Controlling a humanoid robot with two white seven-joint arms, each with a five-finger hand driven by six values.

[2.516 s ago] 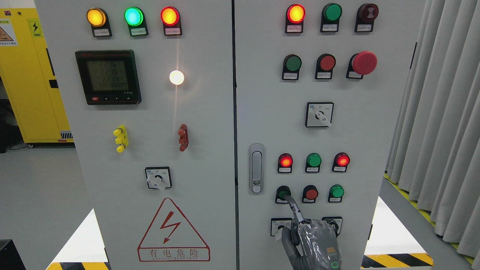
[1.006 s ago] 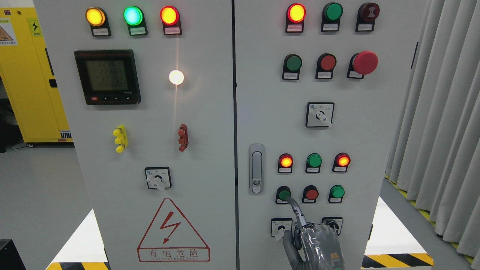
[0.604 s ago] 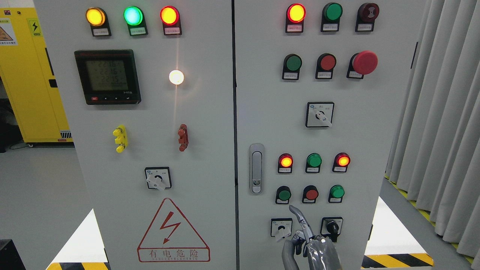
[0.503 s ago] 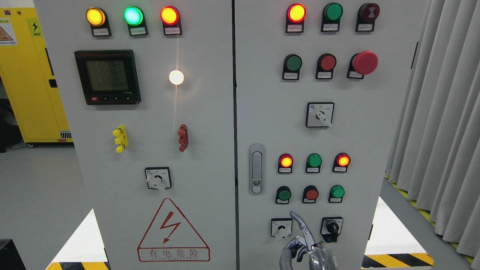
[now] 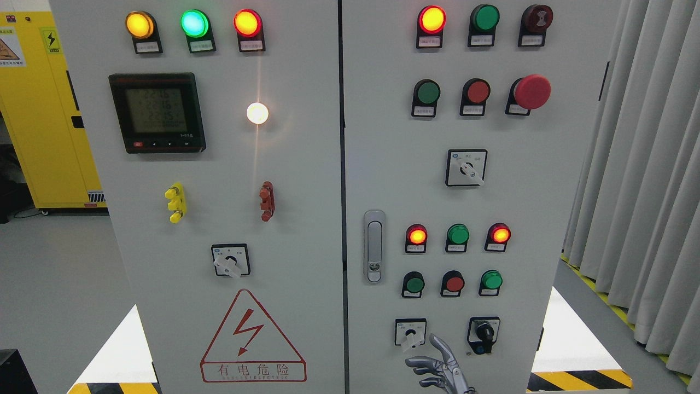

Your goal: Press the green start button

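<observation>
Hand [image 5: 437,366] is dropping away from the green start button [image 5: 414,284], sitting below it now w/ fingers spread, holding nothing, index finger [image 5: 439,345] no longer touching. It was on that button 2.5 s ago, so the press is prob. done and the arm is retracting. Button is sitting just right of the door handle [image 5: 374,246], low on the cabinet [image 5: 383,164]. Wrist is cut off at frame bottom, so I can't tell which arm. Labels are too small to read.

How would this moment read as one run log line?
right hand: open, low, below button row | green start button: untouched now | left hand: not in view
</observation>
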